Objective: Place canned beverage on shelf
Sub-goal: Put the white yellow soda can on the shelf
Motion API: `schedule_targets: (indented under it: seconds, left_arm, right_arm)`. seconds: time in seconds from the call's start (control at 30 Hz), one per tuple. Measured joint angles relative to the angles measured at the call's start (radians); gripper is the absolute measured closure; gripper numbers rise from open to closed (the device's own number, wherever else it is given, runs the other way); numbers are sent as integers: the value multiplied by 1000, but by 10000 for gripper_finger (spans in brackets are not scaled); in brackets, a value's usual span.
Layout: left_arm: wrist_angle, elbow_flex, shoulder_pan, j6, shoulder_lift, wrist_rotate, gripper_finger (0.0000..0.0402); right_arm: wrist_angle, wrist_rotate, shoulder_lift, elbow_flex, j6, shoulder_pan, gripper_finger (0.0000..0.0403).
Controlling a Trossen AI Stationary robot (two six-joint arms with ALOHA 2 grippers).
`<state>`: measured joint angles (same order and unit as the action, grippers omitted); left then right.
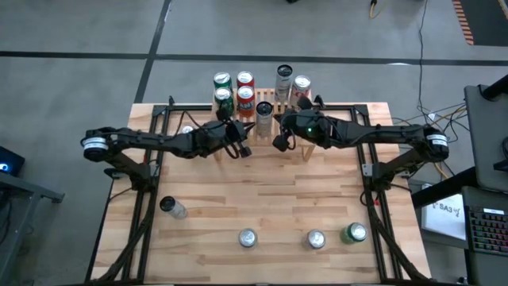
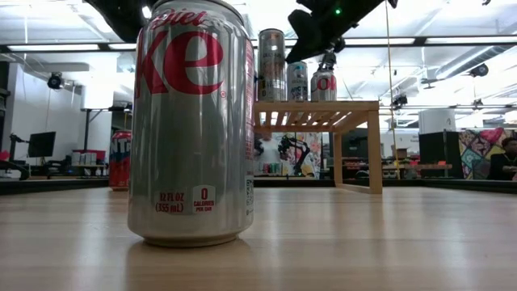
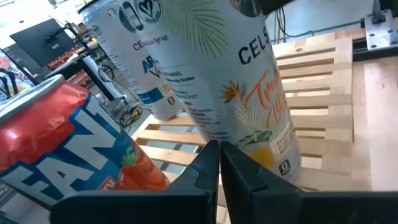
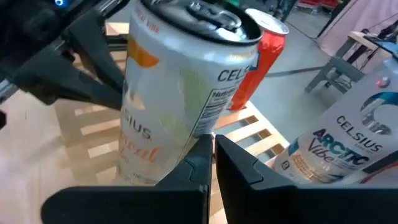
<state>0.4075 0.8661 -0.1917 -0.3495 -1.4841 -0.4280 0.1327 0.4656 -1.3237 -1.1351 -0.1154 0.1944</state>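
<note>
Light-wood slatted shelf (image 1: 262, 119) stands at upper centre of the high view, carrying several cans, a tall white Celsius can (image 1: 264, 112) among them. My left gripper (image 1: 241, 150) and right gripper (image 1: 279, 142) flank it, both closed, holding nothing.

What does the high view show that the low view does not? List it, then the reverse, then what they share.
High view only: the left gripper and right gripper in full, both shut, facing each other at the shelf, and four cans along the table's near edge, among them a green can.
Low view only: the Diet Coke can label up close, and the room behind.
Both: the shelf with cans standing on it, and parts of both grippers.
</note>
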Motion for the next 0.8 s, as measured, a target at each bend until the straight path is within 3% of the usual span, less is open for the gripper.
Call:
schedule_targets:
  seconds: [0.8]
  left_arm:
    - [19, 5, 0, -1, -8, -11, 401]
  right_arm:
    - [58, -19, 0, 0, 47, -26, 390]
